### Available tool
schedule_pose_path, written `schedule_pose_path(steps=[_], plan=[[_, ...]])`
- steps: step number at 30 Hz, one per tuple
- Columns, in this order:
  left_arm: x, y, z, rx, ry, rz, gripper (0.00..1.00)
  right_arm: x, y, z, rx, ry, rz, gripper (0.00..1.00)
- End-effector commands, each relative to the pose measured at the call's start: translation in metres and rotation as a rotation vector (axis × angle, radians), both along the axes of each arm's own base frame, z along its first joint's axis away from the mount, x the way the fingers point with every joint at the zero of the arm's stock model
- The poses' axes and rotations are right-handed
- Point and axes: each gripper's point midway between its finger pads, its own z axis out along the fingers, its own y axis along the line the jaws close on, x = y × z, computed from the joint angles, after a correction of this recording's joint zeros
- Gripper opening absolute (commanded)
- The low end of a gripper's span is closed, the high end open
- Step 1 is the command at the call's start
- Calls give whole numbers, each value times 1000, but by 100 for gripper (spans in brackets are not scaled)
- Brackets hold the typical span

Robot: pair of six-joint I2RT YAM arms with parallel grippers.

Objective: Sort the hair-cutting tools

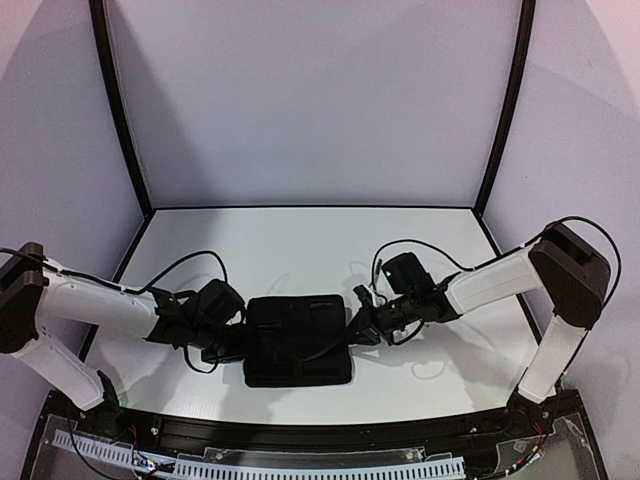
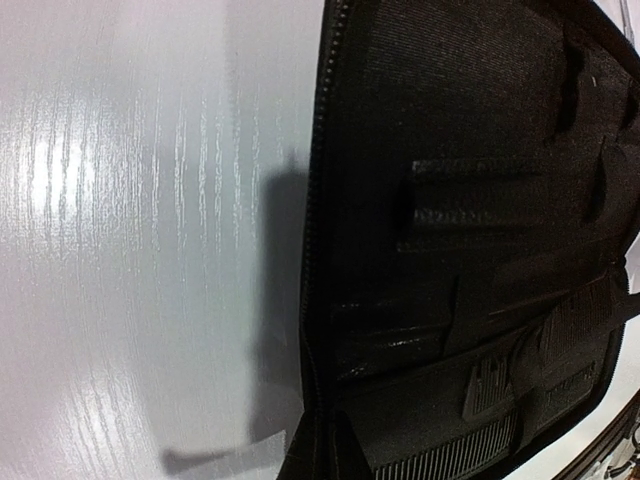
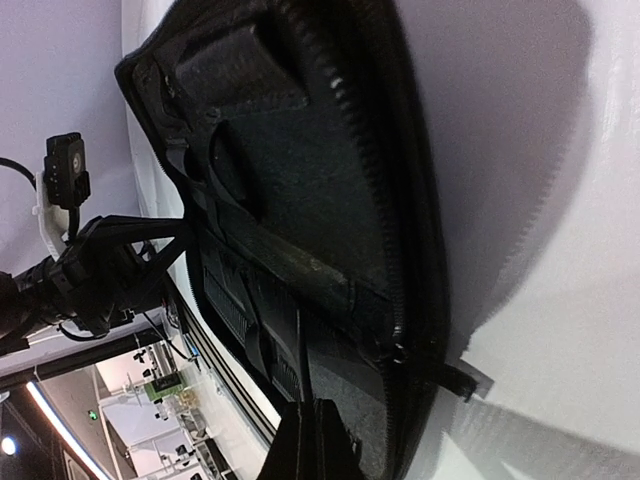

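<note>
1. Currently, a black case [image 1: 300,340] lies opened flat on the white table [image 1: 300,250], midway between the side edges and near the front edge.
2. A broad band of white surface separates the case from the far edge. Narrower strips remain on either side of it, each crossed by an arm.
3. White walls [image 1: 320,100] close the table at the far edge and both side edges.
4. The left gripper [image 1: 232,345] sits at the case's left edge with its jaws closed. Whether it pinches the fabric cannot be told.
5. The right gripper [image 1: 358,322] sits at the case's right edge, jaws likewise closed. A dark finger [image 3: 310,440] shows just beside the zip pull [image 3: 465,380], but contact is unclear.
6. A ribbed black strip, apparently a comb [image 2: 450,462], is tucked inside the case near one edge and cut off by the frame.
7. The scissors cannot be made out in any view, because the dark lining hides detail.
8. Loose cables [image 1: 195,262] arch above both wrists.
</note>
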Motion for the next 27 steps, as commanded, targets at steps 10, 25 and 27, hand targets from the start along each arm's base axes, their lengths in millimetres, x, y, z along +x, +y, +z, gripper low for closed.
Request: schedule_pose_path(steps=[10,25,27], plan=[[-10,-12,-1,-106,36,1,1,-15,40,-11,63,-37,-22,0],[-12,0,-2,-70,38,25,1,-32,4,-24,-61,9,-130,0],[-12,3,-3,-58,39,36,1,-35,-6,-25,-103,12,-149,0]])
